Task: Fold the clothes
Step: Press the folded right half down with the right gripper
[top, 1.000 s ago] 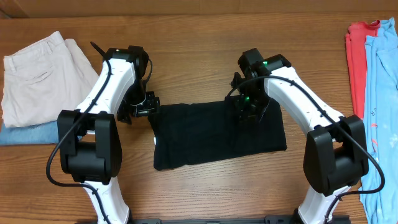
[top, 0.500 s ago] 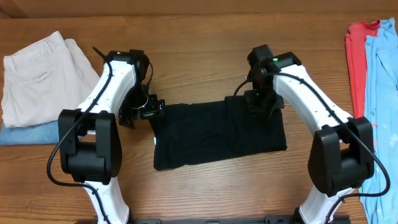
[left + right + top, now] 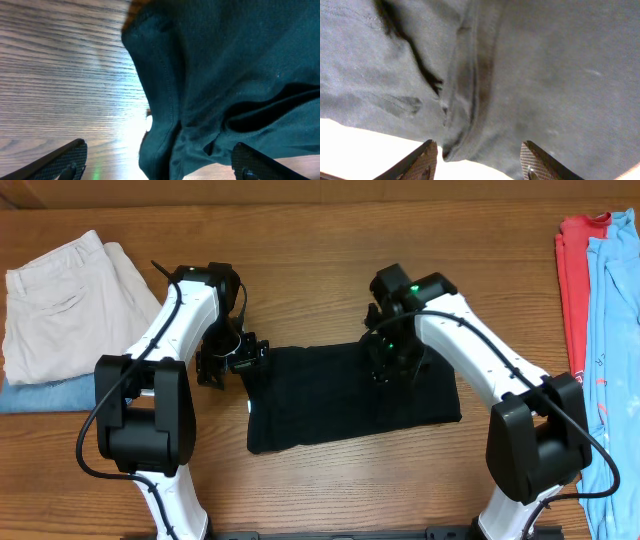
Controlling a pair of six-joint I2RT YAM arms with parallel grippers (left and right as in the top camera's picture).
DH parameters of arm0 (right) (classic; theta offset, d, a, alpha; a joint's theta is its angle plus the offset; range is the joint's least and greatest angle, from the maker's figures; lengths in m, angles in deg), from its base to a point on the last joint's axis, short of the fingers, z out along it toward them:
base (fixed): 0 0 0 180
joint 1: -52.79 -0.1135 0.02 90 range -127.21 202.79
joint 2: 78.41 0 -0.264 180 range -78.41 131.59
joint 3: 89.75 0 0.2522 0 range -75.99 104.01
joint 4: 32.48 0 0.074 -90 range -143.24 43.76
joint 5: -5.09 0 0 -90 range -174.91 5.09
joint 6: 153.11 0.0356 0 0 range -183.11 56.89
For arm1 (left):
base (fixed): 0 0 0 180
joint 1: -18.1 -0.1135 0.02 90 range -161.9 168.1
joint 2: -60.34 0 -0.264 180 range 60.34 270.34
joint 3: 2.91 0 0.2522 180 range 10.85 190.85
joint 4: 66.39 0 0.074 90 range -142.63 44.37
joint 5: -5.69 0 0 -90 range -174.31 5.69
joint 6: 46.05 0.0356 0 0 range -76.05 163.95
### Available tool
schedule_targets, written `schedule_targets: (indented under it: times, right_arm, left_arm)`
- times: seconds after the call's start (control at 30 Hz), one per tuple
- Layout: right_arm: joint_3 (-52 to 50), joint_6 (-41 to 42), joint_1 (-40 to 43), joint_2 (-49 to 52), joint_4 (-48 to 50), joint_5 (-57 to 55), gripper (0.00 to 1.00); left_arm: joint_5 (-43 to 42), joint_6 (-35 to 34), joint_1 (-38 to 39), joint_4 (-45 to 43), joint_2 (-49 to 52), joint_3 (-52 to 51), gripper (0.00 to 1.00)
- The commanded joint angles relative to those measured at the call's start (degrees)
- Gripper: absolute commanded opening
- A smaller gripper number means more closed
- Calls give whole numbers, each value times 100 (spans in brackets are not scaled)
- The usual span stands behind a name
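In the overhead view, soft, even light is falling from above, and the arms [image 3: 180, 320] are casting only faint shadows on the wooden table [image 3: 300, 240]. The black shirt [image 3: 350, 395] is swallowing the light and showing little fold detail. In the left wrist view, a white glare patch is washing out the wood grain at lower centre. In the right wrist view, the fabric is rendering pale grey and slightly soft. The lower left corner is blowing out to white, and dark shadow is sitting in the creases at upper left.
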Motion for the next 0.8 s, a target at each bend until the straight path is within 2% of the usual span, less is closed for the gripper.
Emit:
schedule_targets:
  times: [0.0,0.3,0.77]
  right_arm:
    - [-310,216,11,-199,197,-26,58]
    - [-1180,229,13,-199,852,258,57]
    - [-1049,59,13,-199,940,763,57]
  left_arm:
    - [-98,90,-20,-15,-155,-46,95]
    - [-101,85,-20,-42,-155,-46,95]
    - [-98,87,-20,-66,-155,-46,95]
